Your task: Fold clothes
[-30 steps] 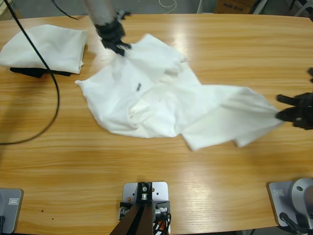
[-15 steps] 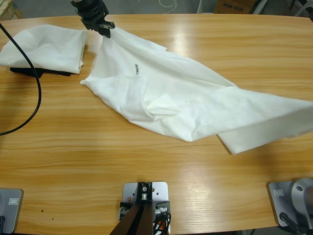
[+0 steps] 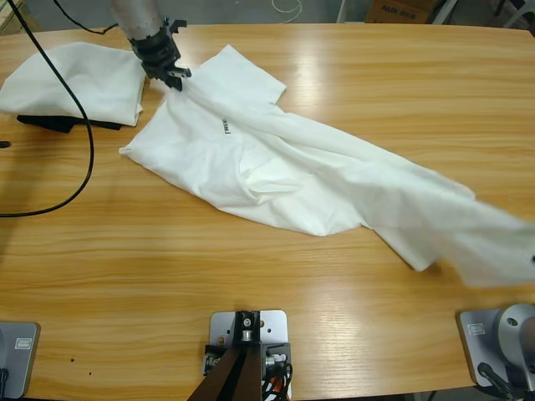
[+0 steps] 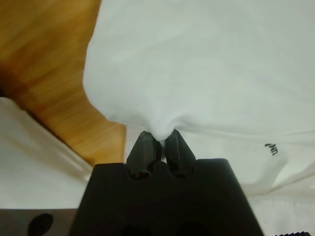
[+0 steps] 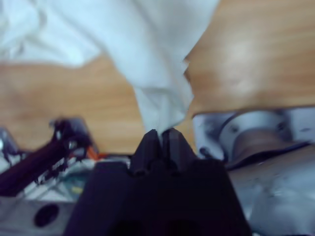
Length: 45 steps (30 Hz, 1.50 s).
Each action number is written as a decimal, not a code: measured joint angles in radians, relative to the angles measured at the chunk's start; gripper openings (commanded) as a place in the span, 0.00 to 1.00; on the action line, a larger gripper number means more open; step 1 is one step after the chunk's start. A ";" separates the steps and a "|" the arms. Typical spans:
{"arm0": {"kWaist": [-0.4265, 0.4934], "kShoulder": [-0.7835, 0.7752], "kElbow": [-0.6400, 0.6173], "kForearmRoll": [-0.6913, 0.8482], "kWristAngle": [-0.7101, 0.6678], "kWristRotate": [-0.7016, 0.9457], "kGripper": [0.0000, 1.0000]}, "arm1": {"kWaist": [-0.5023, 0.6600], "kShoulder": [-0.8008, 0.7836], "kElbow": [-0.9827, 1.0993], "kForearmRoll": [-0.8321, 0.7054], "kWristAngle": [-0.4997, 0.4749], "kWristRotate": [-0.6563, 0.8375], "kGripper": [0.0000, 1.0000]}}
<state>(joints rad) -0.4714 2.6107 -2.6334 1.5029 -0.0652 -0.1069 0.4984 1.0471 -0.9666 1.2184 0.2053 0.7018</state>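
Across the middle of the bench (image 3: 276,284), seen from above, the white T-shirt (image 3: 284,167) lies stretched in a long diagonal from about 10 o'clock to 4 o'clock, its small black lettering near the upper end. The left claw (image 3: 173,77) holds the shirt's 10 o'clock end, pinching a bunch of cloth. The shirt's far end runs to the 4 o'clock edge, lifted and blurred; the claw holding it is out of sight in this view. At 10 o'clock, just beside the left claw, a second white garment (image 3: 79,79) lies folded over something dark, and a black cable (image 3: 79,125) loops across the bench at 9 o'clock. Both sit close enough that a swing of cloth could drag them, I judge.

Along the left wrist, the left claw (image 4: 158,142) is pressed together on a gathered point of the T-shirt (image 4: 206,64), cloth fanning out toward 12 o'clock, the lettering at 3 o'clock.

Along the right wrist, the right claw (image 5: 158,136) is closed on a narrow twist of the T-shirt (image 5: 147,59), which hangs toward 12 o'clock over the bench (image 5: 251,54).

The fabric looks light, soft and limp: it will sag and crease between holds and cannot be pushed. Hems, shoulders or corners seem the best places to grip, since a pinch mid-panel only bunches it.
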 measured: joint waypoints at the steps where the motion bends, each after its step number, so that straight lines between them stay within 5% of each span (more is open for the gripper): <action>1: 0.000 0.006 0.000 0.000 -0.004 0.000 0.47 | 0.013 0.000 0.012 0.000 0.020 0.010 0.00; 2: 0.000 0.012 0.000 0.000 -0.007 0.000 0.82 | 0.022 0.000 0.023 0.001 0.038 0.017 0.00; 3: 0.000 0.018 0.000 0.000 -0.008 0.000 0.97 | 0.028 0.000 0.033 0.002 0.056 0.022 0.00; 4: 0.000 0.021 0.000 0.000 -0.008 0.000 0.99 | 0.033 0.002 0.043 0.003 0.076 0.024 0.07; 8: 0.000 0.022 0.000 0.000 -0.007 0.001 1.00 | 0.058 0.016 0.100 -0.004 0.162 0.029 0.82; 10: -0.001 0.019 0.000 0.000 -0.007 0.003 1.00 | 0.069 0.017 0.119 -0.030 0.215 0.032 1.00; 17: -0.089 -0.149 0.000 0.000 -0.041 0.091 0.99 | 0.109 0.010 0.125 -0.148 0.258 0.097 1.00; 21: -0.173 -0.263 0.036 0.000 -0.111 0.272 0.99 | 0.121 -0.001 0.121 -0.161 0.093 0.107 1.00; 26: -0.305 -0.368 0.354 -0.010 -0.118 0.470 1.00 | 0.122 0.013 0.050 -0.221 -0.064 0.077 1.00; 31: -0.395 -0.490 0.777 -0.195 -0.101 0.585 1.00 | 0.123 0.048 0.031 -0.251 -0.077 0.064 1.00; 34: -0.441 -0.534 0.902 -0.280 -0.047 0.725 1.00 | 0.124 0.055 0.031 -0.273 -0.077 0.063 1.00; 39: -0.502 -0.559 0.881 -0.325 0.067 1.082 0.84 | 0.124 0.063 0.043 -0.312 -0.065 0.063 1.00; 45: -0.527 -0.550 0.744 -0.326 0.089 1.320 0.83 | 0.124 0.067 0.076 -0.334 -0.056 0.063 1.00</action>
<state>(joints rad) -0.9985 2.0605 -1.8898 1.1765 0.0240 1.2129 0.6221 1.1141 -0.8906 0.8840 0.1496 0.7645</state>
